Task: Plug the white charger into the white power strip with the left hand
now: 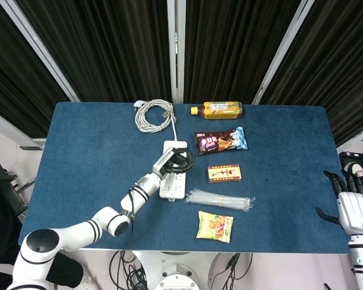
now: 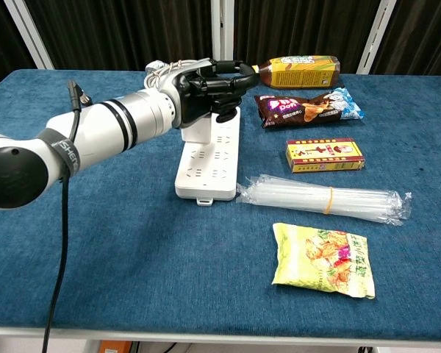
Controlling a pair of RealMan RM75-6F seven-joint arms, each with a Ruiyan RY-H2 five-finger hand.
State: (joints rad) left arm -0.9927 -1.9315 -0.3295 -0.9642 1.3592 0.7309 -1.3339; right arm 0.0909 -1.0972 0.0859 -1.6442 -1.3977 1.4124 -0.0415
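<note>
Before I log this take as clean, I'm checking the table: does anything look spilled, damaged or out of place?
Nothing looks spilled or damaged. The bottle lies on its side at the far edge, which may be deliberate. The left robot hand holds the charger over the power strip; whether it is seated cannot be told.
</note>
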